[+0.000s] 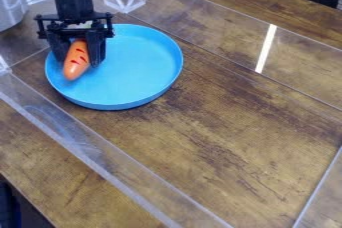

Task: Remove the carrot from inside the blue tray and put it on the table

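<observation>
There, the gripper (76, 60) clenched on the carrot (76, 62), above the blue tray (140, 67)

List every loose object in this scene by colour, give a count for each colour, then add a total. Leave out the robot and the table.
Orange: 1, the carrot, held in the gripper
Blue: 1, the tray
Total: 2

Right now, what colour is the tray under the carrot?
Bright blue tray, clearest in the camera view.
</observation>
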{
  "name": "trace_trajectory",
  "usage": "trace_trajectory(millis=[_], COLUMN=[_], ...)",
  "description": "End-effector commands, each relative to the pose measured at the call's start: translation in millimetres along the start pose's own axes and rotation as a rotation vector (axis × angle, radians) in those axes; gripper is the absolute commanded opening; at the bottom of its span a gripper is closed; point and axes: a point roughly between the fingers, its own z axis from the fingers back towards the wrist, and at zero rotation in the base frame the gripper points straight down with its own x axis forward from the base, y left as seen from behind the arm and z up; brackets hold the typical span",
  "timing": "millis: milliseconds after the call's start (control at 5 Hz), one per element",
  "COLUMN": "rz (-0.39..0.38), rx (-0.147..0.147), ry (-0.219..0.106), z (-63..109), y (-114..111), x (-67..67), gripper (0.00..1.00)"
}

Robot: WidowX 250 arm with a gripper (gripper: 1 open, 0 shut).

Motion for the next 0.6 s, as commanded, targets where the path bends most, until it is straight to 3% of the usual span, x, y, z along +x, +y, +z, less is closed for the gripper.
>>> trace_trajectory(millis=[0,200,400], rz=[-0.043,-0.067,-0.116], rx=[0.006,0.004,-0.019], ry=[-0.089,-0.093,-0.107], z=[34.6,40.4,60.6], y=[-10.5,-16.0,-31.6], x=[-3.9,-8.2,-16.9], gripper=[0.00,0.00,0.00])
